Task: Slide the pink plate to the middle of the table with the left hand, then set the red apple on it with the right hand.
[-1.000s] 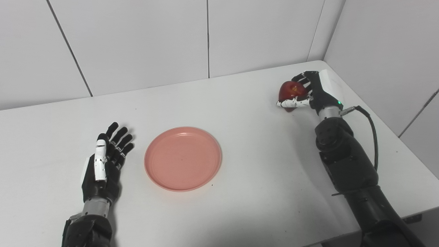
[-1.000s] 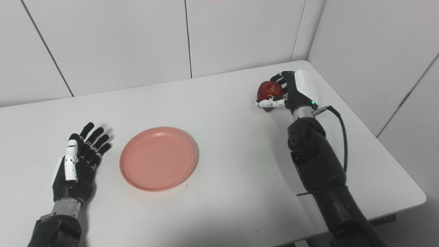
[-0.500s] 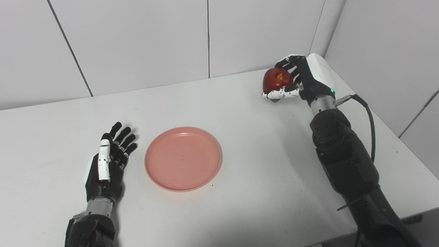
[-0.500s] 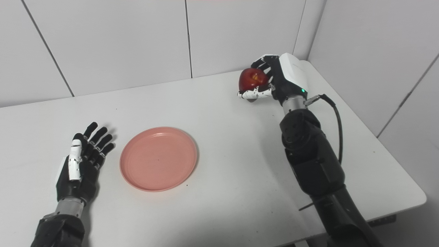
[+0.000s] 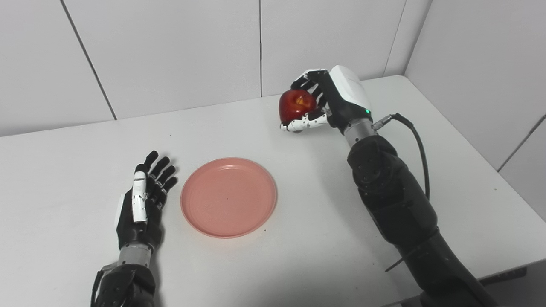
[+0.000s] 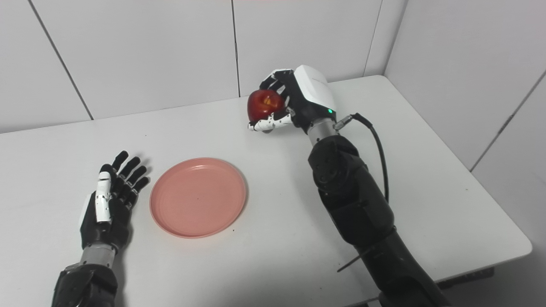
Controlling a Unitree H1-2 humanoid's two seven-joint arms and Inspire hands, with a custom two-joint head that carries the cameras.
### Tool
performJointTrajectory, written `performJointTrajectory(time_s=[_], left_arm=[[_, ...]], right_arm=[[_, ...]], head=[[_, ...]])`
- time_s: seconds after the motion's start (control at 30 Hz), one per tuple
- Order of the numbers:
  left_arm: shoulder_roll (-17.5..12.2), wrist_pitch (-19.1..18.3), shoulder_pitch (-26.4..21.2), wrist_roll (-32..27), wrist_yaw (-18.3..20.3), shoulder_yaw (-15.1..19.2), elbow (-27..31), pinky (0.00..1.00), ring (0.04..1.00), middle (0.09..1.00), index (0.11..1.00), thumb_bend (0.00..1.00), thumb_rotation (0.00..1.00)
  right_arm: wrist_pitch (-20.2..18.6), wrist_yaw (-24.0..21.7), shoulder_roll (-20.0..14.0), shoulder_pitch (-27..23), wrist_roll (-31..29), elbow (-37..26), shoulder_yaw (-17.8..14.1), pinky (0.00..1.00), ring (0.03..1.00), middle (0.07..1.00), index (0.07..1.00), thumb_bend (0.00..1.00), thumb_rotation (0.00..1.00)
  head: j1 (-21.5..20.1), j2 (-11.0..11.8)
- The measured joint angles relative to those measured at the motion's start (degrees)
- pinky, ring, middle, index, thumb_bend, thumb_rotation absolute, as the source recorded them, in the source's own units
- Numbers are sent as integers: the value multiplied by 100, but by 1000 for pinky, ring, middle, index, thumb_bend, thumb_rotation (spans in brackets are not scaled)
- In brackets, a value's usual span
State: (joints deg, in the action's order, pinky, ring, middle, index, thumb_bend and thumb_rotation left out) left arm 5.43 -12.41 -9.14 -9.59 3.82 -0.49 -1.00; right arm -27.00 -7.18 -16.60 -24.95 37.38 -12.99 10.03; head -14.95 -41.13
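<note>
Right hand (image 5: 318,102) is clamped around the red apple (image 5: 295,104), fingers over the far side, white thumb under the near side. The apple is held in the air above the far middle of the table (image 5: 332,221), its shadow on the surface just below. It sits well apart from the pink plate (image 5: 228,197), which lies flat, near and to the left of it.

Left hand (image 5: 143,200) rests just left of the plate, not touching the rim, fingers spread and straight, holding nothing.

The plate looks roughly central, so the slide step reads as done; what remains is the carry and the set-down.

Risks from here, as judgement:
- The apple is round and smooth. The grip looks like a wrap from two sides; a wrist tilt on the way over could let it roll out of the hand before it reaches the plate.
- Letting go from height would make the apple bounce or roll off the shallow rim.
- Coming in low, the thumb or the apple could catch the plate's far right edge and push it toward the left hand.
- The plate is light; an off-centre set-down may tip it or slide it.
</note>
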Motion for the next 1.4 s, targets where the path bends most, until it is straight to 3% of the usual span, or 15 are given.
performJointTrajectory(time_s=[0.3,0.63,0.9,1.4], left_arm=[[133,5,6,20,-105,-108,-8,871,878,890,885,415,1000],[337,2,-5,122,-351,-96,-10,863,870,884,878,405,1000],[374,24,-28,129,-376,-83,-47,853,862,874,875,408,1000],[460,28,-45,157,-496,-44,-58,838,856,868,868,410,1000]], right_arm=[[108,-108,383,-155,177,83,546,291,368,448,484,518,135],[273,-120,777,-159,215,279,942,260,347,441,485,519,135],[430,-118,971,-83,212,508,1126,236,325,424,485,518,133],[490,-113,1019,141,182,846,1290,248,336,435,486,518,133]], head=[[633,-26],[1239,-44],[1390,-44],[1478,-141]])
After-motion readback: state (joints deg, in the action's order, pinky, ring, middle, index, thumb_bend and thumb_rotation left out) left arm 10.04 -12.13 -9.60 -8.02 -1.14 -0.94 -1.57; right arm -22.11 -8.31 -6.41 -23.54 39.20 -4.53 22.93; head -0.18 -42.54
